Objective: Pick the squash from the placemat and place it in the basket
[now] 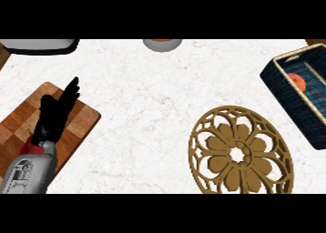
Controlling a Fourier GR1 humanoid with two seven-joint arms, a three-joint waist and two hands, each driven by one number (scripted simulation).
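My left robot hand [55,118] hovers over the wooden cutting board [82,120] at the left of the white tabletop [145,91], fingers straight and spread, holding nothing. The orange squash [297,81] lies inside the dark blue basket [299,109] at right, near the round gold placemat [223,144].

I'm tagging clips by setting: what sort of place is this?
Most likely a kitchen counter: a white marbled worktop, a wooden cutting board at the left, and a carved round placemat beside a blue basket.

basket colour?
The basket is dark navy blue with a thin tan rim, seen best in the head view, at the right edge.
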